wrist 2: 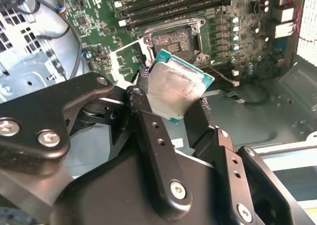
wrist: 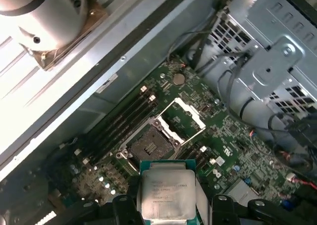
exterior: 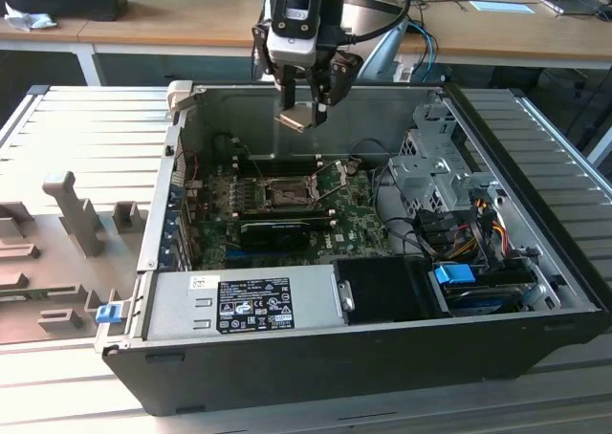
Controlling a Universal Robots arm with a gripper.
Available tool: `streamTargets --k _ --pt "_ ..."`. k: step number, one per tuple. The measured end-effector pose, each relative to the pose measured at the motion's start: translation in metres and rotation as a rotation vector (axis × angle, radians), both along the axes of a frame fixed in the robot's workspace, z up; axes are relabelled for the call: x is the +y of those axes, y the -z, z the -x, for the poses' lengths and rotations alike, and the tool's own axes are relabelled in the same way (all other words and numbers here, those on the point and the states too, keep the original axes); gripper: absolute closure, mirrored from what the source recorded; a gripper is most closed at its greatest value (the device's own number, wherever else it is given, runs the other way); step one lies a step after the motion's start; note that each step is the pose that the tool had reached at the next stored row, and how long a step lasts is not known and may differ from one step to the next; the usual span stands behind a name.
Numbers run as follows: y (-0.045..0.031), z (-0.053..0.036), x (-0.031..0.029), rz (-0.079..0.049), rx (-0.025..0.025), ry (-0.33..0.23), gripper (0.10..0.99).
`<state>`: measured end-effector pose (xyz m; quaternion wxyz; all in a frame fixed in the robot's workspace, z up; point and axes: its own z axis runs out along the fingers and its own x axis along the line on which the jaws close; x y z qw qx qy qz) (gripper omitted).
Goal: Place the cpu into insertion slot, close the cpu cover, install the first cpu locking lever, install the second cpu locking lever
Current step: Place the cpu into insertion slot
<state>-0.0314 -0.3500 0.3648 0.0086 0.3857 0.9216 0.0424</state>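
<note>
My gripper (exterior: 302, 109) hangs above the open computer case, shut on the cpu (exterior: 295, 119), a thin silver-grey square held by its edges and tilted. In both wrist views the cpu (wrist 2: 174, 88) (wrist: 165, 193) sits between the black fingers (wrist 2: 143, 111). Below it on the green motherboard is the insertion slot (exterior: 287, 194) (wrist 2: 173, 41) (wrist: 148, 145), its dark centre bare. The cpu cover (wrist: 187, 117) (wrist 2: 121, 61) is flipped up and open beside the slot. The cpu is well above the slot and touches nothing else.
A long black card (exterior: 277, 229) lies just in front of the slot. Memory sticks (wrist 2: 173, 4) run along one side. A metal drive cage (exterior: 430, 166) and cable bundles (exterior: 478, 224) fill the exterior view's right; the power supply (exterior: 244, 305) sits at the front.
</note>
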Motion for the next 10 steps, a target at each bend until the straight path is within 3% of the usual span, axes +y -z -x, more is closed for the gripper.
streamTargets --k 4,10 --pt "0.0003 0.0000 0.0000 0.000 0.0001 0.062 0.557" --pt "0.0006 0.0000 0.0000 0.000 0.0000 0.083 0.557"
